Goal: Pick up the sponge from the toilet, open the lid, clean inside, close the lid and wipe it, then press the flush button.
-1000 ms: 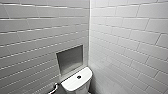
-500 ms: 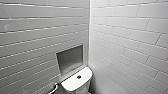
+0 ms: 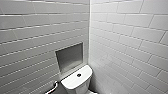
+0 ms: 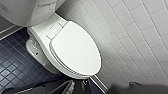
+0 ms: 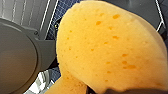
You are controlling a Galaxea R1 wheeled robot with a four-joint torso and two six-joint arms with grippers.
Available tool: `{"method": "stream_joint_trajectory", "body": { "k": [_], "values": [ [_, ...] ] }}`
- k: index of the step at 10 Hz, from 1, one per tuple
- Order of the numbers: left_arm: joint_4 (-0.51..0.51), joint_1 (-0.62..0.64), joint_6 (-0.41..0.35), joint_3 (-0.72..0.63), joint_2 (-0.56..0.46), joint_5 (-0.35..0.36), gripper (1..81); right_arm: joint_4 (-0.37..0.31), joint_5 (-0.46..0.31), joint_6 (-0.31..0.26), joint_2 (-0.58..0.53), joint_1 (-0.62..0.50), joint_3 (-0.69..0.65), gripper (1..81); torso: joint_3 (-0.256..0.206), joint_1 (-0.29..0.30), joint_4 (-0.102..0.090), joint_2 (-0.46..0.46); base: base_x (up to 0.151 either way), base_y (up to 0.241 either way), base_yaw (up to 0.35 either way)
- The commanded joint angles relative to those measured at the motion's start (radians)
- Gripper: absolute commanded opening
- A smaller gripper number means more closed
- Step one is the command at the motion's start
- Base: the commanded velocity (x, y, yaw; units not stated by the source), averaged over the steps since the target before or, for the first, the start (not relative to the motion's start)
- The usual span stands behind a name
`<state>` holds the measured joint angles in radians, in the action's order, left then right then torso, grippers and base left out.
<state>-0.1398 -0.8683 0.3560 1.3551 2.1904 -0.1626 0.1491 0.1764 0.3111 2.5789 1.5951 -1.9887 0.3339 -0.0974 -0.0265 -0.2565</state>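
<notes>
Evidently sponge (image 5: 107,47) clamped in right end effector (image 5: 111,90), above dark floor tiles (image 5: 67,7).

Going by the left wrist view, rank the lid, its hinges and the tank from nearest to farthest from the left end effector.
1. Lid, closed, at the front.
2. Hinges, at the lid's rear edge.
3. Tank, behind the hinges.

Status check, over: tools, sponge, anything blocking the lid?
Right tool gripping the sponge. Lid shut on the toilet. Nothing lying on the lid.
</notes>
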Motion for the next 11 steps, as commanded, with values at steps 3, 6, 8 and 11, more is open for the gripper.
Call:
{"method": "stream_joint_trajectory", "body": {
  "k": [3, 6, 8, 11],
  "values": [
    [0.190, 0.324, 0.003, -0.086, -0.018, -0.147, 81.1, -0.005, -0.052, -0.004, -0.020, -0.026, 0.028, 1.0, 0.099, 0.000, 0.000, 0.001, 0.000, 0.000, 0.000],
    [0.262, 0.459, 0.014, -0.068, 0.029, -0.196, 81.1, -0.006, -0.052, -0.004, -0.012, -0.030, 0.024, 1.0, 0.161, -0.001, 0.000, 0.002, 0.000, 0.000, 0.000],
    [0.264, 0.516, 0.095, -0.010, 0.086, -0.216, 81.1, -0.006, -0.052, -0.004, -0.010, -0.028, 0.024, 1.0, 0.155, -0.001, 0.000, 0.002, 0.000, 0.000, 0.000],
    [0.258, 0.620, 0.215, 0.061, 0.164, -0.219, 81.1, -0.008, -0.049, 0.002, -0.006, -0.030, 0.024, 1.0, 0.166, -0.002, 0.000, 0.003, 0.000, 0.000, 0.000]
  ]
}}
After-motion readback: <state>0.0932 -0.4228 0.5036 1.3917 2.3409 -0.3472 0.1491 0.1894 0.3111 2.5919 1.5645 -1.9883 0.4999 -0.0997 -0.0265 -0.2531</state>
